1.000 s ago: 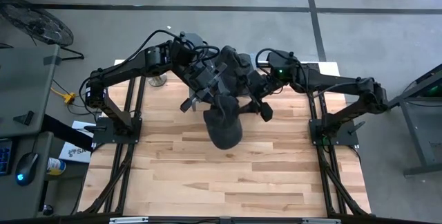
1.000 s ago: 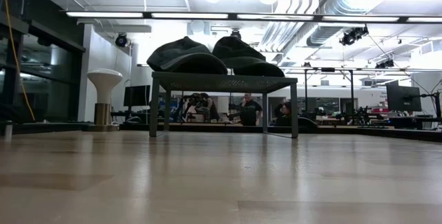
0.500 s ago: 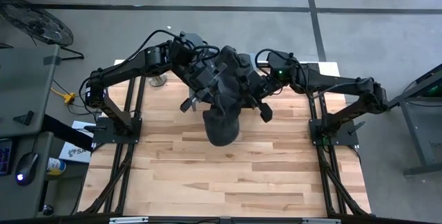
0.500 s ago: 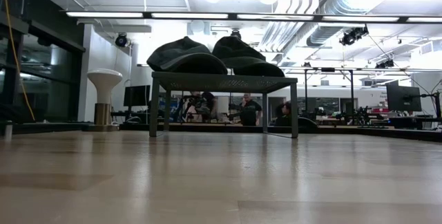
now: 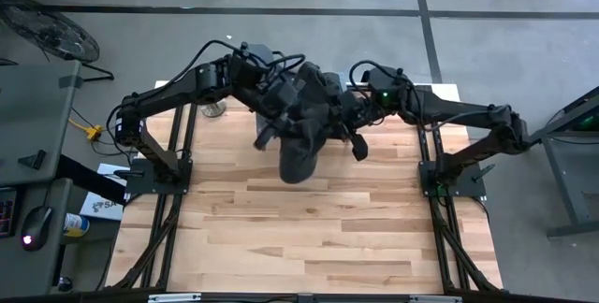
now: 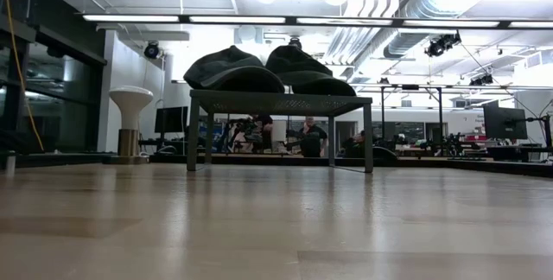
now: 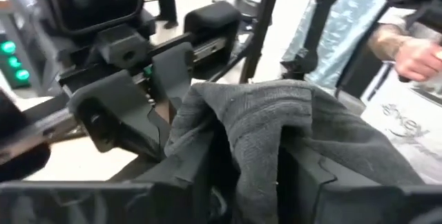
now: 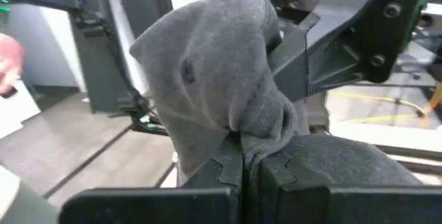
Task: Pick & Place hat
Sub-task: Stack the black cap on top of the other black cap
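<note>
Grey hat (image 5: pixel 301 135): held aloft over the counter's (image 5: pixel 309 238) far edge. Wrist views alone show grips: right hand (image 8: pixel 250 165) clamped on fabric, left hand opening around it. Arms converge mid-counter.

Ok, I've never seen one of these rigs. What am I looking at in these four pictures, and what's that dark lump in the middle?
Two dark robot arms work at a wooden table. The overhead picture shows both. Between them, at the table's far edge, is a dark grey knit hat. The other pictures come from a camera on each wrist and one at table height. In the wrist pictures, the right gripper pinches a fold of the hat, and the left gripper's fingers are parted around a fold. The table-height picture shows neither arm, only a rack with dark hats on top and people in the room beyond.
</note>
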`<action>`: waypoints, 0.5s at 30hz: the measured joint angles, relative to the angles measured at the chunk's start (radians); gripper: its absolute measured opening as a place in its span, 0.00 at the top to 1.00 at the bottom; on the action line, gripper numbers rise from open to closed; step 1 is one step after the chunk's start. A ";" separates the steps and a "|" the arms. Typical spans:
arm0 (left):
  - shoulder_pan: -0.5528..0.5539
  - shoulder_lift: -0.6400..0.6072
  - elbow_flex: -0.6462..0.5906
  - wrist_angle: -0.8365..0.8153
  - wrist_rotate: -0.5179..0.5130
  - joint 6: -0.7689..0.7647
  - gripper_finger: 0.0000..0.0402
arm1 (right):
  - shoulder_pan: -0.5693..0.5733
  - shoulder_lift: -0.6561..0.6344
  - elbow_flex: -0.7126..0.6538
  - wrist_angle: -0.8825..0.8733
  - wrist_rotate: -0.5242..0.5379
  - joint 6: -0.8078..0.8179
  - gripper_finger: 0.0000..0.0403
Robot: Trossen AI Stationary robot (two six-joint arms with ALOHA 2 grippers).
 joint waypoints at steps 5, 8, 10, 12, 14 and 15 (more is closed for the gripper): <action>0.009 -0.013 0.000 -0.003 -0.042 -0.033 0.65 | -0.001 -0.030 0.000 -0.071 0.052 -0.041 1.00; 0.020 -0.024 0.000 -0.003 -0.059 -0.033 0.64 | -0.001 -0.053 0.000 -0.115 0.077 -0.045 1.00; 0.022 -0.031 0.000 -0.006 -0.058 -0.034 0.64 | -0.004 -0.068 0.000 -0.148 0.094 -0.047 1.00; 0.030 -0.042 0.000 -0.032 -0.083 -0.027 0.64 | -0.002 -0.082 0.000 -0.202 0.129 -0.051 1.00; 0.035 -0.061 0.000 -0.072 -0.139 -0.004 0.64 | 0.001 -0.098 0.000 -0.253 0.163 -0.066 1.00; 0.036 -0.069 0.000 -0.094 -0.178 0.006 0.64 | 0.001 -0.107 0.000 -0.279 0.181 -0.069 1.00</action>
